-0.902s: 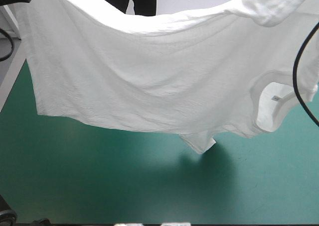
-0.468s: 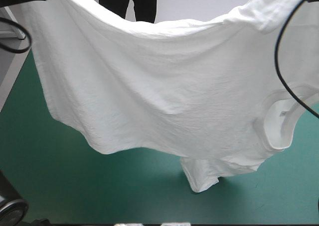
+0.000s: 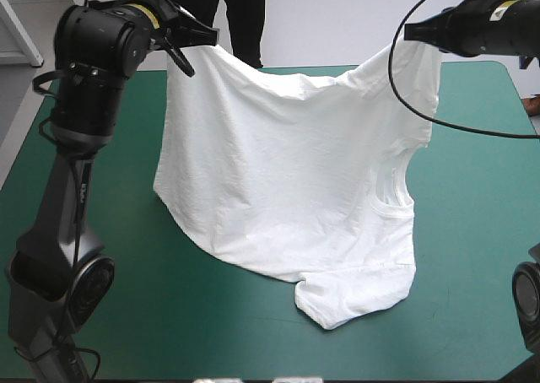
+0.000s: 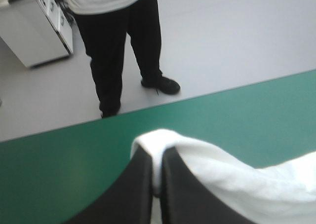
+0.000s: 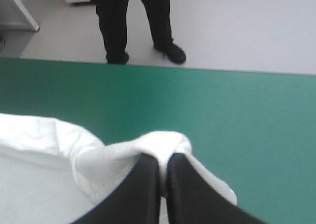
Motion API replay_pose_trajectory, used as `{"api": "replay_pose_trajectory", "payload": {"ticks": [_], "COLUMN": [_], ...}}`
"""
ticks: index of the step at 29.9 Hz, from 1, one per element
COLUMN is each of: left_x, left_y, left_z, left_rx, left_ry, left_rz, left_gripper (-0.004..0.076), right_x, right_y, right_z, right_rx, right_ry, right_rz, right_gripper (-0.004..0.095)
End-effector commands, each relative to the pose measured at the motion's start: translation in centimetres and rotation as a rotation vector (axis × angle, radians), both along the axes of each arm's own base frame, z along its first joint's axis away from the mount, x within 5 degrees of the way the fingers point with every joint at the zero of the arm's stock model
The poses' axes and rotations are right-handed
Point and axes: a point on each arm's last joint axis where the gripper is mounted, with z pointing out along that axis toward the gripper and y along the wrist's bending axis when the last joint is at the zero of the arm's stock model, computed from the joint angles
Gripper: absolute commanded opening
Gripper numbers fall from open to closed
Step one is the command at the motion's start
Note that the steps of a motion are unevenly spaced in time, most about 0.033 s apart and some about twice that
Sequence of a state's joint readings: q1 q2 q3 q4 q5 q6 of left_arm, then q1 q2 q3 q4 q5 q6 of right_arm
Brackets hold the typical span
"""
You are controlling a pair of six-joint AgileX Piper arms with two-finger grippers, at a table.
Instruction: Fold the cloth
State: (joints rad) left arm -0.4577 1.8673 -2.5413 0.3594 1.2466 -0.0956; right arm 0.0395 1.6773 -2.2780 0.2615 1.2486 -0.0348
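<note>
From above, I see the white T-shirt (image 3: 287, 180) hanging like a curtain between my two arms over the far half of the table. Its lower end rests on the teal-green cover (image 3: 101, 315) toward the near right. The left gripper (image 3: 205, 42) pinches one top corner at the far left, and the right gripper (image 3: 411, 33) pinches the other at the far right. The held edge sags a little between them. The cloth is softly creased. The neck opening shows on its right side, and a doubled-over flap, probably a sleeve, is bunched where the shirt meets the cover. I judge that the step in hand is laying the shirt out flat. To do that well I would keep both grippers level and the top edge taut. I would also draw the cloth away from the bunched end as I lower it, so the flap opens out rather than being trapped underneath. In the left wrist view, the black fingers (image 4: 143, 184) are pressed together on a rolled white corner. More shirt trails off to one side, and the table's far edge lies ahead. In the right wrist view, the fingers (image 5: 185, 189) are likewise clamped on a fold of cloth, with the rest of the shirt spread beside and below them.
</note>
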Motion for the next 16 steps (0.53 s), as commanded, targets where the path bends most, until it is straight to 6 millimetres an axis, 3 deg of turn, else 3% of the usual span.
{"api": "replay_pose_trajectory", "payload": {"ticks": [1,9,16], "left_x": [0.8,8.7,13.4], "left_y": [1.2,1.5,0.9], "left_z": [-0.9,-8.7,-15.8], "left_rx": [-0.047,-0.082,-0.06], "left_ry": [0.072,0.251,0.371], "left_rz": [0.011,0.011,0.027], "left_gripper": [-0.001,-0.001,-0.001], "right_x": [1.3,8.5,13.2], "right_y": [0.2,0.5,0.6], "right_z": [-1.2,-9.5,-16.2], "right_rx": [0.032,0.047,0.047], "right_ry": [0.006,0.208,0.329], "right_rz": [0.021,0.011,-0.005], "right_gripper": [-0.0015,-0.0015,-0.0015]}}
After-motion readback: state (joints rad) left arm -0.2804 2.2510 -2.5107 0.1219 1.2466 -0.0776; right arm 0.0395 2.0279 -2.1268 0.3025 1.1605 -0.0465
